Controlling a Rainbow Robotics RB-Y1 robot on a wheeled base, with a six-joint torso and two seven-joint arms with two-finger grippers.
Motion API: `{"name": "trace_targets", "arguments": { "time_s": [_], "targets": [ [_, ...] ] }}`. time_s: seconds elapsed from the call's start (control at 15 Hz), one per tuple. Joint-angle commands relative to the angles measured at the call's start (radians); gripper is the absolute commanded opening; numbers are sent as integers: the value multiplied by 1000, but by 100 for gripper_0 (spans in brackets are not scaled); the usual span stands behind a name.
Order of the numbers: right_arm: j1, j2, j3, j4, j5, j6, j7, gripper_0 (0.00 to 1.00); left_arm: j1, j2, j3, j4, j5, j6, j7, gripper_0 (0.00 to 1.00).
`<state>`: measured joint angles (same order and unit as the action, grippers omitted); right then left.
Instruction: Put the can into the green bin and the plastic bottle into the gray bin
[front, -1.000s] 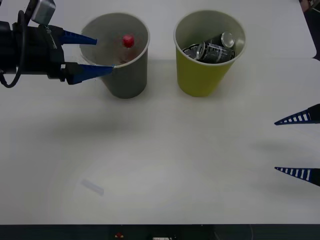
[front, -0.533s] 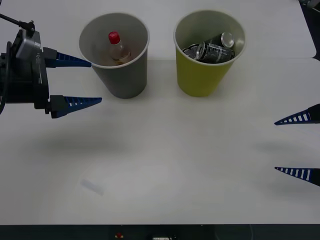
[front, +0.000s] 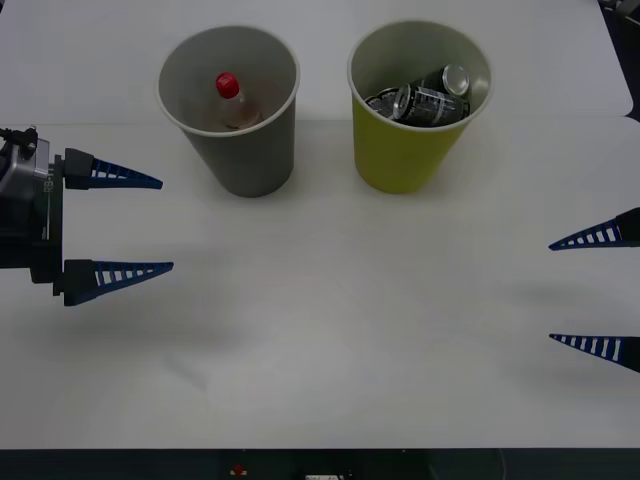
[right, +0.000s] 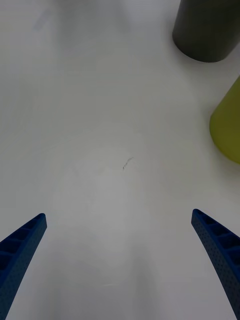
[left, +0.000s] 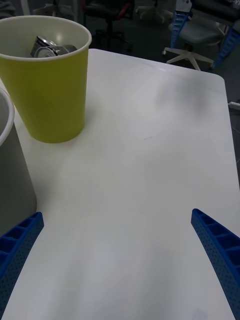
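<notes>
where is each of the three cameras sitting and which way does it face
Front view: above the arms, looking forward and down at the table, gray bin holding the plastic bottle, green bin holding cans; left gripper and right gripper at the edges, both open.
Right wrist view: looks across bare table toward both bins' bases.
Left wrist view: faces the green bin's side.
Shared: all three show the green bin.
</notes>
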<state>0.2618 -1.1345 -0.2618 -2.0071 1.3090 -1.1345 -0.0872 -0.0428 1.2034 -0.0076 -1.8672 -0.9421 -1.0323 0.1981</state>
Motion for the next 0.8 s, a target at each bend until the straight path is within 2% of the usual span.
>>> {"name": "trace_targets", "arguments": {
  "time_s": [0.07, 0.33, 0.8],
  "targets": [
    [0, 0, 0, 0, 0, 0, 0, 100, 54, 30, 14, -27, 13, 8, -23, 100],
    [0, 0, 0, 0, 0, 0, 0, 100, 101, 30, 17, -36, 14, 6, -98, 100],
    [0, 0, 0, 0, 0, 0, 0, 100, 207, 30, 64, -79, 11, -3, -140, 100]
  ]
}}
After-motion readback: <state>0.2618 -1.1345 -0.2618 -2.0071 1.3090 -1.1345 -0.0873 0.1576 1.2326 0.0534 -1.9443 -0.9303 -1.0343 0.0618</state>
